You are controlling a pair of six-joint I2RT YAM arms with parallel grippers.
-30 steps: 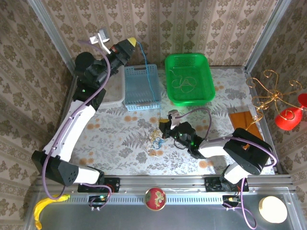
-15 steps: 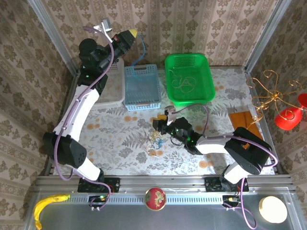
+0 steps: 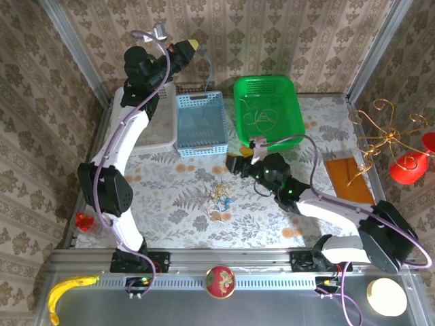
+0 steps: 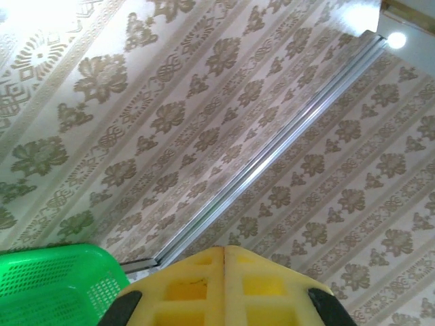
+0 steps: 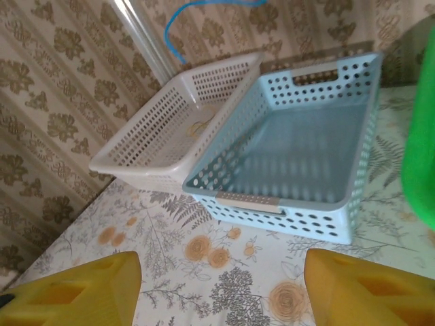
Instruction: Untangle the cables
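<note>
Table: L arm up, cable pinched.

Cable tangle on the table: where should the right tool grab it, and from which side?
Likely straight down: the cable tangle lies flat on the table, leaving no side to pinch. Take a loose loop at its far edge, not the bunched middle; the open right tool is nearest there.

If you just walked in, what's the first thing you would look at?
Probably the left arm's fingers, raised high against the back wall and pinched shut, with a blue cable dangling from them above the blue basket. After that, the bright green basket at the back of the table, and the little tangle of cables lying in the middle.
</note>
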